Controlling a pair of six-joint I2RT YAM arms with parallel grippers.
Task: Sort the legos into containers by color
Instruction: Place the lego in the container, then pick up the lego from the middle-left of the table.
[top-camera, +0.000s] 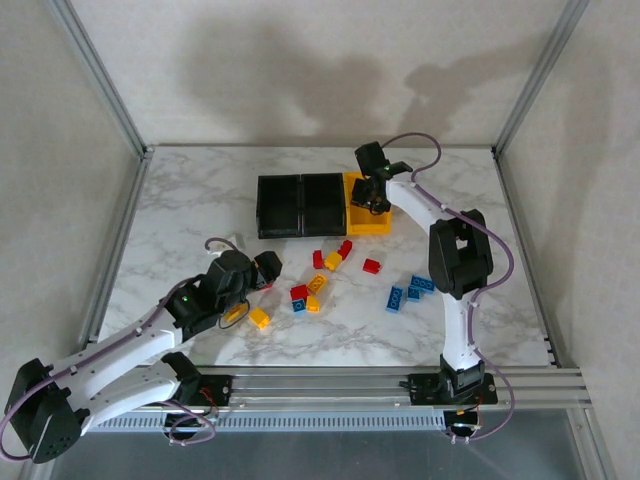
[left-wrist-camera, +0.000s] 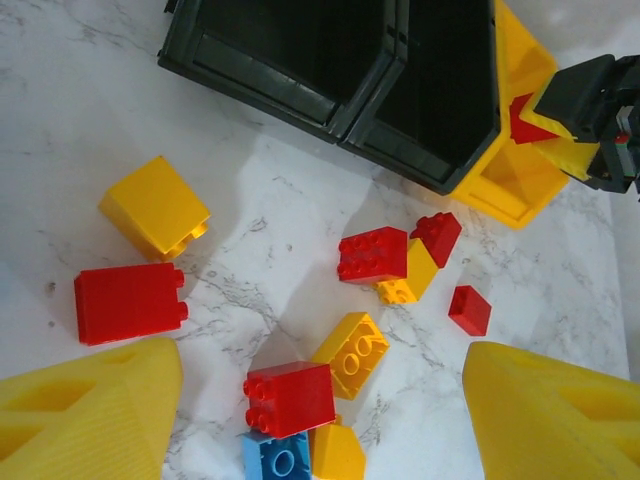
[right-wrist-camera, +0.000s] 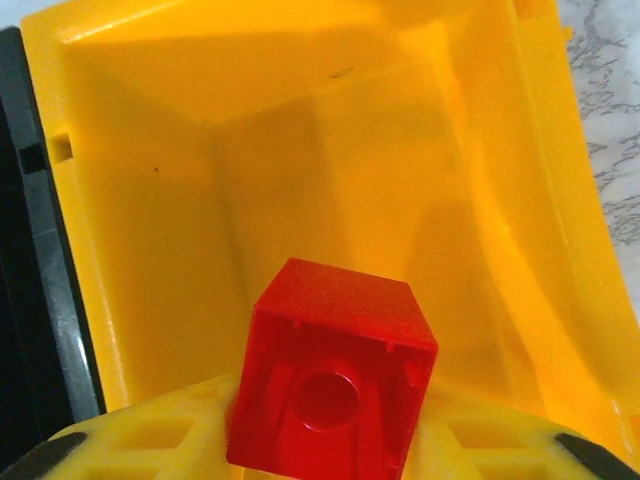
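The marble table (top-camera: 190, 200) carries everything. At its far side sits the joined row of containers: two black bins (top-camera: 300, 205) and, at the right end, the yellow-orange bin (top-camera: 370, 229).

My right gripper (right-wrist-camera: 322, 445) is poised over the yellow-orange bin, clamped on a red brick (right-wrist-camera: 335, 370) that hangs above the bin's floor, hollow underside toward the camera. What I can see of that floor is bare. The left gripper (left-wrist-camera: 320, 430) hovers well above the loose pile with its fingers wide apart and nothing between them.

The legos not yet sorted lie mid-table, some close in front of the bins. There is a red-and-yellow cluster (top-camera: 320, 275) near the left gripper and a small group of blue bricks (top-camera: 412, 290) off to the right.

The worries, as I judge them:
- **Release:** the fingers seem to hold the red brick only by one end. If they let go unevenly, it could tumble, strike the sloped wall and hop the rim.
- **Bins:** the right gripper is close to the bin wall, so a careless lift could snag it and drag all three bins.
- **Left pick:** a red block (left-wrist-camera: 290, 398) touches a blue one (left-wrist-camera: 277, 460) and a yellow one (left-wrist-camera: 338, 452). Closing there could pinch two colours or scatter the neighbours.
- **Sorting:** with red going into a yellow-orange bin, I must keep the yellow bricks for another bin.
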